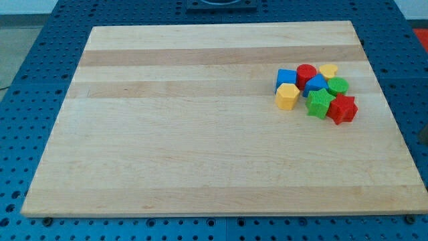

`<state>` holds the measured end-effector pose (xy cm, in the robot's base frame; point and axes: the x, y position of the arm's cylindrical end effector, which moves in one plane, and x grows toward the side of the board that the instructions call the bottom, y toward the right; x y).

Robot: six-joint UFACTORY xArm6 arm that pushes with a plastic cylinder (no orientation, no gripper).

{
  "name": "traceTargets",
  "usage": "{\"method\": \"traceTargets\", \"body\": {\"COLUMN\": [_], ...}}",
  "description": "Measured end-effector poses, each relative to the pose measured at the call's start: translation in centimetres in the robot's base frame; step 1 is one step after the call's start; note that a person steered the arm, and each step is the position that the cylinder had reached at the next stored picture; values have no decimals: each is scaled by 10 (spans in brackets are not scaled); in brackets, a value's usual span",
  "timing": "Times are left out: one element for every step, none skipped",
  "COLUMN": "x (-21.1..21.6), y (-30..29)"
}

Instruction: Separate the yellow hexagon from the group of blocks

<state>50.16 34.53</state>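
Board front edge: wooden board [200, 167] lies on a blue perforated table [27, 40]; its bottom edge is the part nearest the camera.
Red star: red star block [343, 108] is the group's member nearest the view's bottom, at the group's right, touching the green star block [320, 104].
Yellow hexagon: yellow hexagon [287, 96] sits at the left edge of the group, in the board's right upper part.
Neighbours: blue cube [286, 78] is just above the hexagon and seems to touch it; blue block [316, 85] of unclear shape is just beside it on the right.
Others: red cylinder [306, 73], yellow heart [328, 70] and green round block [338, 86] lie behind, toward the view's top and right.
Free sides: hexagon's left and bottom sides face bare wood.
Orientation: hexagon lies flat, top face up; no long axis can be told.
Tip: my tip just shows at the view's right edge, right of the board; its state cannot be told.
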Motion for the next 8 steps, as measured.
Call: {"method": "traceTargets", "body": {"x": [-1, -9, -11, -28, -59, -73, -73, -71], "y": [0, 0, -1, 0, -23, -87, -171, -229]}}
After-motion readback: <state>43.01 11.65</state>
